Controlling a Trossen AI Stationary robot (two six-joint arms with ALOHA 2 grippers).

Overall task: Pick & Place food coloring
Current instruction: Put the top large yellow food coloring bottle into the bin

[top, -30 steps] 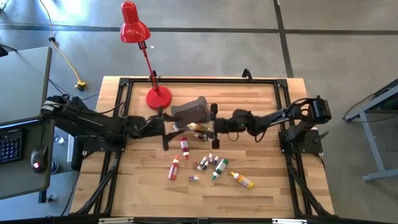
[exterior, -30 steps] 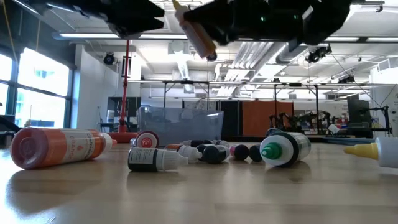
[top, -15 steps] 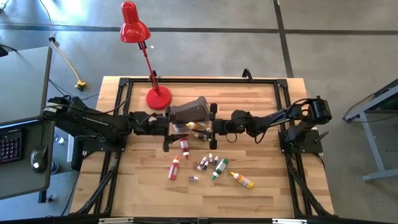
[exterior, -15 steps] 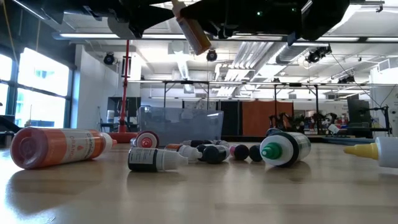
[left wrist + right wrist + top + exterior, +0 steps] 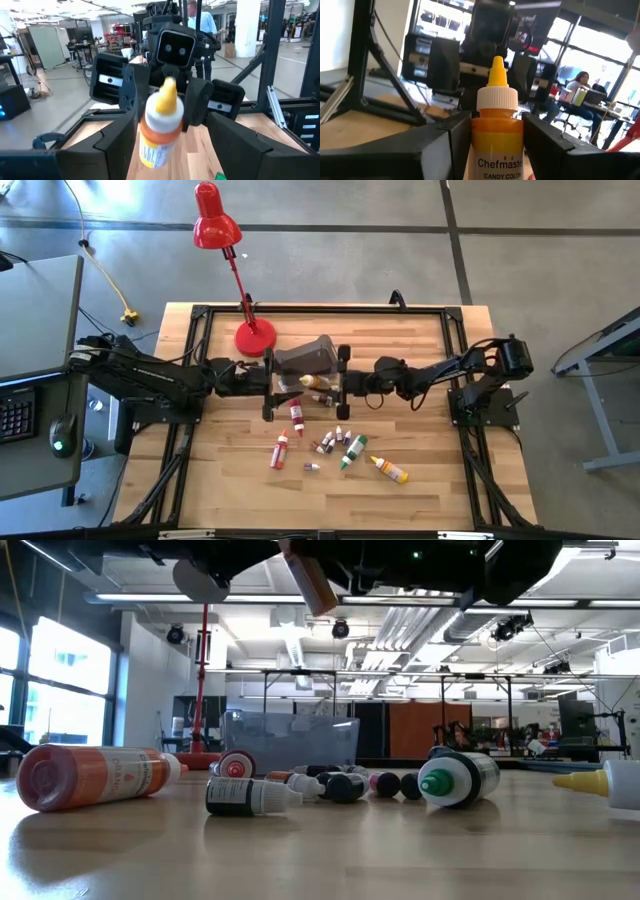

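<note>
Keeping the left gripper [image 5: 283,384] near the middle of the high view, fingers spread wide and now flanking the yellow food coloring bottle [image 5: 496,125] without closing on it. Holding that bottle aloft by its body in the partly closed right gripper [image 5: 325,384], just below the grey bin [image 5: 305,358] in the frame. Looks like a handover setting up, needing a left-side clamp before any release on the right; other bottles [image 5: 340,445] lying loose, lower centre.

A bottle [image 5: 312,383] is held above the table [image 5: 420,430] between the left gripper [image 5: 270,385] and right gripper [image 5: 342,383], just in front of the bin [image 5: 305,357]. More bottles [image 5: 340,446] are scattered nearer the front edge; the lamp [image 5: 254,337] is set behind, to the left.
</note>
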